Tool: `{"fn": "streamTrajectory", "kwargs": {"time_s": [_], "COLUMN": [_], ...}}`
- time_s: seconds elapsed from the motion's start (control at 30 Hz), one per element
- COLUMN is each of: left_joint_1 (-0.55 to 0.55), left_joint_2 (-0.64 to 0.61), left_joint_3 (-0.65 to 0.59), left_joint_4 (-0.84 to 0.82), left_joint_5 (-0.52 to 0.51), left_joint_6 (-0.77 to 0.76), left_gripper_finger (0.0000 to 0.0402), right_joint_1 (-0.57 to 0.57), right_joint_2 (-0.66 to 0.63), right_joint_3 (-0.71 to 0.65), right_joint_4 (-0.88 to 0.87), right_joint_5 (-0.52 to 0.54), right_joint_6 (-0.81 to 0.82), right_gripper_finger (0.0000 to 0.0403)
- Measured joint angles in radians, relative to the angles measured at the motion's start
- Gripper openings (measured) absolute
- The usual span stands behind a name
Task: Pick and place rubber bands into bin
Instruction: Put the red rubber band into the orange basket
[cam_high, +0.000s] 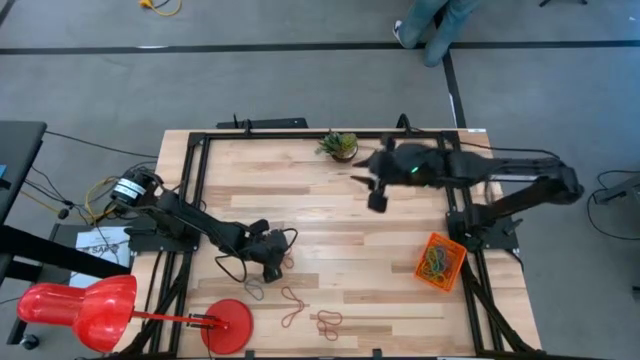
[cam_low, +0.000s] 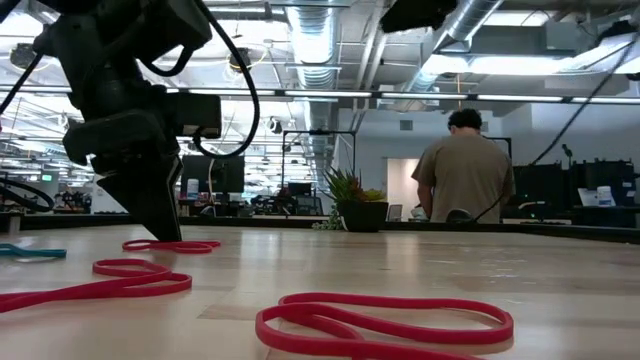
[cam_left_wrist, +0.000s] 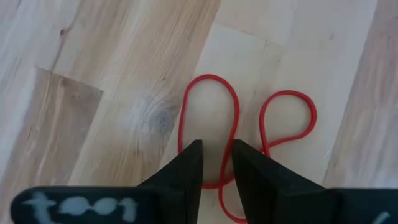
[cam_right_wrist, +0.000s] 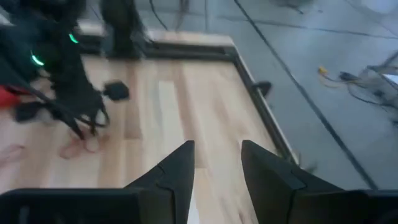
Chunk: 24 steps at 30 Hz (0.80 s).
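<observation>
My left gripper (cam_high: 274, 262) (cam_left_wrist: 217, 165) points down at the near-left part of the table, open by a narrow gap. One strand of a red rubber band (cam_left_wrist: 210, 76), twisted into two loops and lying flat on the wood, runs between its fingers without visibly touching them. In the low view its fingertips (cam_low: 160, 228) reach the table top beside that band (cam_low: 172, 245). More red bands (cam_high: 293, 305) (cam_high: 328, 320) lie nearer the front edge. The orange bin (cam_high: 461, 256) sits at the right and holds several bands. My right gripper (cam_high: 378, 197) (cam_right_wrist: 217, 165) hangs open and empty above the far middle.
A potted plant (cam_high: 340, 145) stands at the far edge. A red disc (cam_high: 228, 325) and a red lamp (cam_high: 75, 305) are at the near-left corner. Black cables (cam_high: 232, 268) loop beside the left gripper. A teal band (cam_low: 30, 252) lies at the left. A person (cam_low: 465, 165) stands beyond the table.
</observation>
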Motion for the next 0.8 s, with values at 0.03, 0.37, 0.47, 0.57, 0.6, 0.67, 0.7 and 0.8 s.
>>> {"fn": "streamTrajectory", "kwargs": {"time_s": [0.03,0.37,0.47,0.57,0.6,0.67,0.7,0.8], "left_joint_1": [0.000,0.002,0.004,0.005,0.005,0.011,0.014,0.028], "left_joint_2": [-0.002,-0.002,0.003,0.003,-0.002,-0.008,-0.013,-0.039], "left_joint_3": [-0.001,-0.002,-0.002,-0.003,-0.005,-0.006,0.006,0.056], "left_joint_4": [0.000,0.001,0.005,0.025,0.039,0.097,0.129,0.239], "left_joint_5": [-0.001,0.006,0.021,0.027,0.026,0.038,0.041,0.034], "left_joint_6": [-0.001,0.072,0.106,0.113,0.112,0.120,0.138,0.204], "left_gripper_finger": [0.0080,0.0078,0.0055,0.0013,0.0008,0.0006,0.0005,0.0001], "right_joint_1": [-0.025,-0.106,-0.069,-0.040,-0.030,-0.017,-0.012,0.006], "right_joint_2": [-0.030,-0.081,-0.003,0.069,0.092,0.143,0.166,0.226], "right_joint_3": [-0.024,-0.644,-0.754,-0.783,-0.783,-0.778,-0.769,-0.736], "right_joint_4": [0.008,0.798,1.067,1.169,1.181,1.213,1.218,1.219], "right_joint_5": [-0.073,-0.895,-0.747,-0.605,-0.560,-0.506,-0.500,-0.511], "right_joint_6": [-0.008,0.005,0.127,0.191,0.200,0.205,0.205,0.205], "right_gripper_finger": [0.0127,0.0127,0.0127,0.0127,0.0127,0.0127,0.0127,0.0127]}}
